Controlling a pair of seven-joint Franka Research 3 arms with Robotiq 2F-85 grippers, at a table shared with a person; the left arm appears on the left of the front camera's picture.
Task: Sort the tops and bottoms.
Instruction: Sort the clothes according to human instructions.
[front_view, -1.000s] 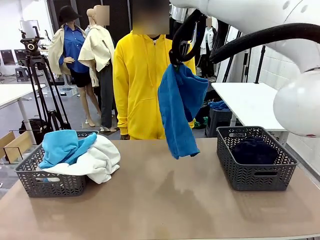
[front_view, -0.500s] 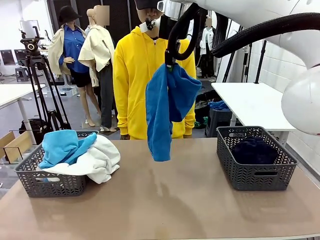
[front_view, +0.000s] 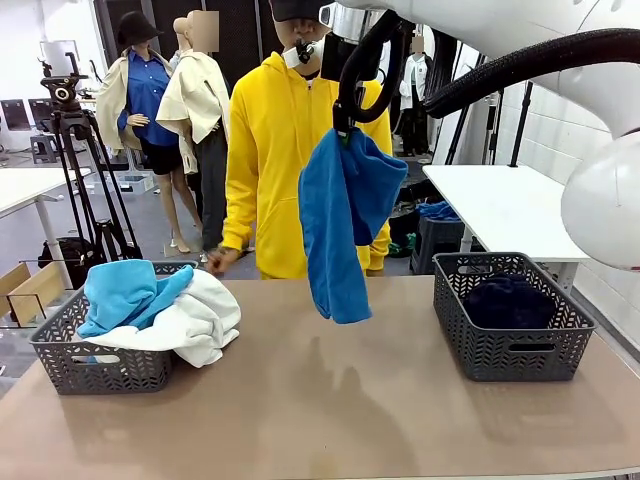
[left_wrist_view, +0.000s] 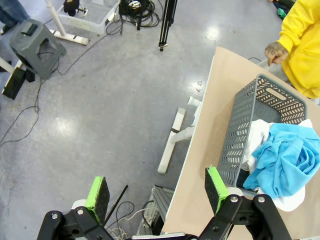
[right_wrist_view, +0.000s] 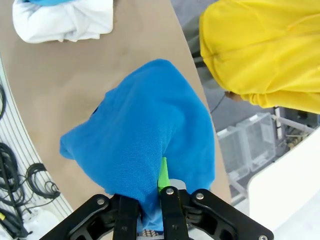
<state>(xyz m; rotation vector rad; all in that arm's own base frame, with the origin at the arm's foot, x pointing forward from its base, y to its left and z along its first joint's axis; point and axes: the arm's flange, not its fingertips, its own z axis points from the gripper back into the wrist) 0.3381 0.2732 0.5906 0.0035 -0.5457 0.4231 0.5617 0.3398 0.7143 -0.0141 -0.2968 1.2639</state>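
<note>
High above the table's middle, my right gripper (front_view: 344, 124) is shut on the upper edge of a bright blue top (front_view: 345, 220), which hangs free in folds. In the right wrist view the same blue top (right_wrist_view: 145, 135) bunches around my right gripper (right_wrist_view: 150, 192), with one green pad just showing. The left basket (front_view: 95, 368) holds a light blue top (front_view: 125, 290) on a white shirt (front_view: 195, 320). The very dark bottoms (front_view: 508, 300) lie in the right basket (front_view: 510, 352). My left gripper (left_wrist_view: 156, 187) is open above the floor beside the table's left end, near that basket (left_wrist_view: 250, 120).
A person in a yellow hoodie (front_view: 275, 150) stands at the far side, one hand (front_view: 220, 260) near the table's far edge by the left basket. The brown tabletop (front_view: 320, 400) stretches between the baskets. A tripod (front_view: 80, 170) stands off to the left.
The hanging blue top swung left with my right gripper, then drifted slightly back right. The person's hand has come into view near the table's far edge. My left gripper stays open.
</note>
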